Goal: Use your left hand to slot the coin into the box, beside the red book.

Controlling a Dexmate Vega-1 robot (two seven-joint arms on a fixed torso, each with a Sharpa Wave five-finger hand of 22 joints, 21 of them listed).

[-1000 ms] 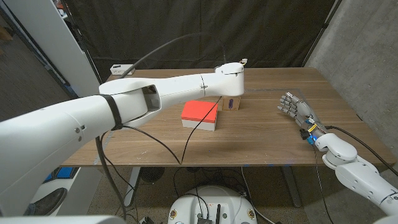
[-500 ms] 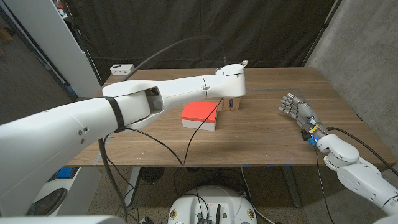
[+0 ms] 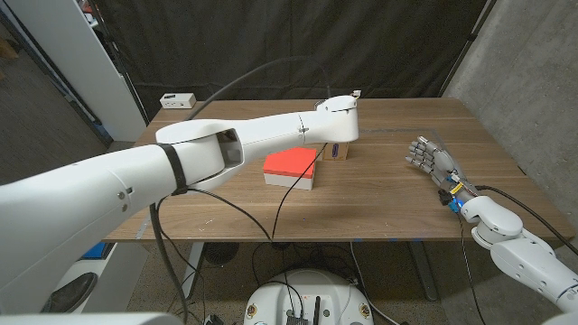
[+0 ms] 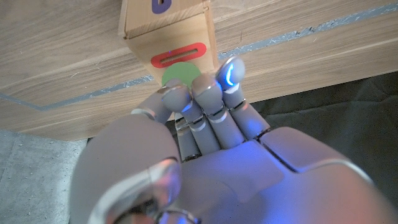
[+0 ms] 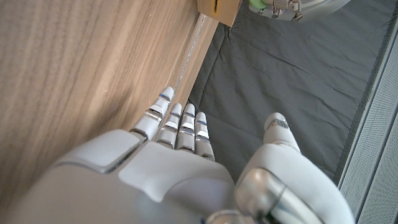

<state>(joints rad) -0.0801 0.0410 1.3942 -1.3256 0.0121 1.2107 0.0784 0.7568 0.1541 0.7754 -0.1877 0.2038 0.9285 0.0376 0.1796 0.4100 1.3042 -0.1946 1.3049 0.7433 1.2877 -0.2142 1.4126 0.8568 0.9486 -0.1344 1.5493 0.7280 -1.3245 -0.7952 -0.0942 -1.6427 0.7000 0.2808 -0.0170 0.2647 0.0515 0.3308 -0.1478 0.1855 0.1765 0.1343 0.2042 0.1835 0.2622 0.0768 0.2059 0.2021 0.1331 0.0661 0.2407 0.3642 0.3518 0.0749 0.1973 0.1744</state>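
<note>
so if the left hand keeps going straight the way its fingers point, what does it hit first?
Likely the box: the left hand holds the green coin at its fingertips, just short of the red-ringed slot on the facing side. Whether coin and box already touch is unclear.

We see the left arm [image 3: 262, 135] stretched across the table [image 3: 379, 208] towards the far middle, and it blocks any pass over the red book [image 3: 291, 167] from the left. The box [image 3: 336, 151] stands just right of the book, touching or nearly so, leaving no lane between them. Bare wood lies between the box and the right hand [image 3: 432, 160], and along the near edge.
</note>
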